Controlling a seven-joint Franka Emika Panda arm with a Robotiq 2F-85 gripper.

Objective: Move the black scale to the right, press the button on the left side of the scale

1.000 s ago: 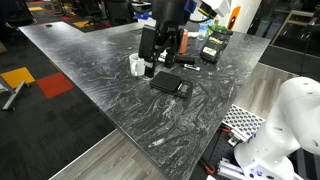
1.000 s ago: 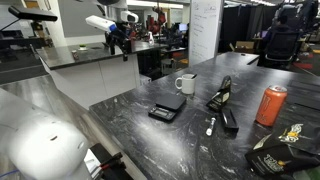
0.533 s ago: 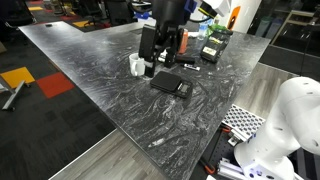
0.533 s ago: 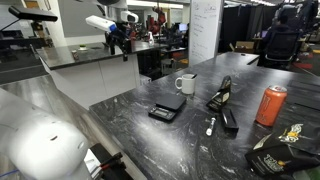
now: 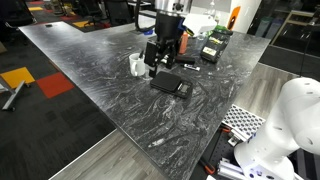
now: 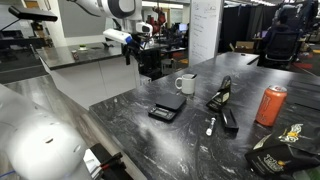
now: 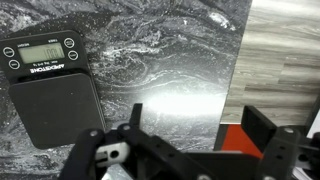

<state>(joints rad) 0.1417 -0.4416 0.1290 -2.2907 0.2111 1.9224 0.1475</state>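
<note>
The black scale (image 5: 171, 83) lies flat on the dark marble table, next to a white cup (image 5: 137, 66). It also shows in an exterior view (image 6: 167, 106) and at the left of the wrist view (image 7: 55, 95), its display and buttons at the top left. My gripper (image 5: 160, 62) hangs in the air above bare table beside the scale, apart from it. It also shows in an exterior view (image 6: 128, 50). In the wrist view my gripper (image 7: 198, 125) is open and empty, over bare table to the right of the scale.
A black bag with green markings (image 5: 215, 42) lies beyond the scale. An orange can (image 6: 270, 104), a snack bag (image 6: 280, 150) and a small white object (image 6: 210, 125) sit on the table. The table edge, wood floor (image 7: 285, 60) and a red mat show right of the gripper.
The arm has swung over and the gripper has dropped lower, closer to the scale and cup. The scale and cup have not moved.
</note>
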